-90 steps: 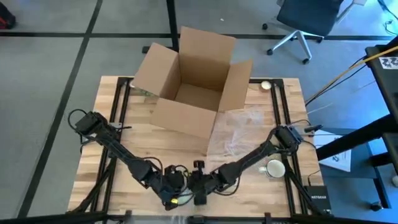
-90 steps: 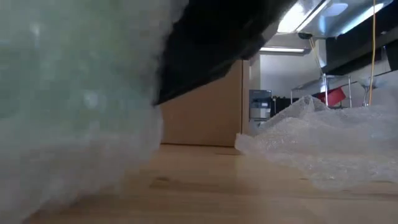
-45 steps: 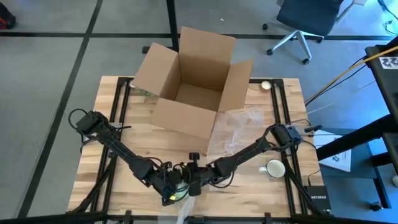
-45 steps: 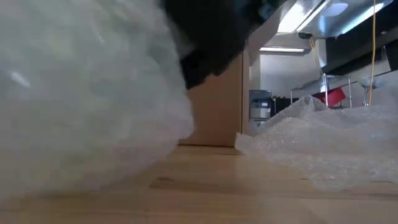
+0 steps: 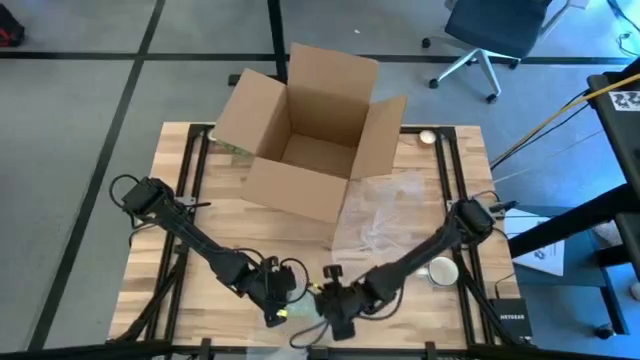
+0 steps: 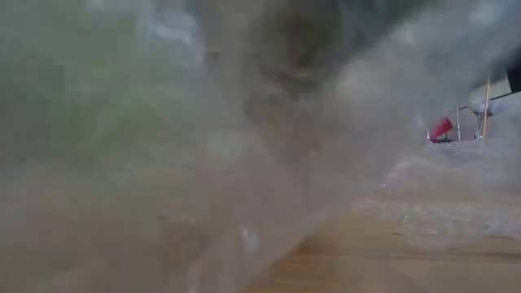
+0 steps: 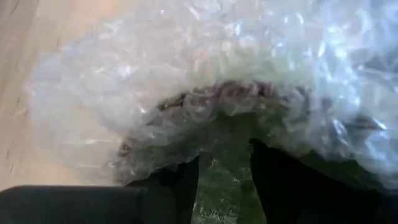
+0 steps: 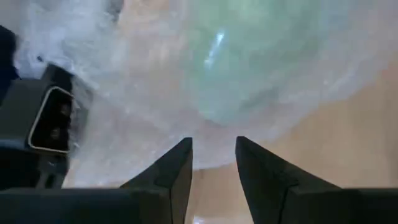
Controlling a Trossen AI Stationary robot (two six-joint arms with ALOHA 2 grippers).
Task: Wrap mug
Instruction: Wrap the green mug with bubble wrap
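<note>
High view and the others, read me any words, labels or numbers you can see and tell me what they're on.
"NETGEAR": on the dark box at the table's front right corner; small, only just readable.
Square black-and-white marker at the right edge: a pattern, no words.
White paper beside the table: print too small to read.
Cardboard box, bubble wrap: no text.

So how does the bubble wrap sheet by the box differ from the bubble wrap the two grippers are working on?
The loose bubble wrap sheet lies spread flat on the table beside the cardboard box, untouched. The bubble wrap bundle is bunched round a greenish object at the table's near edge, with the left gripper and right gripper both at it. Both are the same clear, bubbled plastic.
</note>
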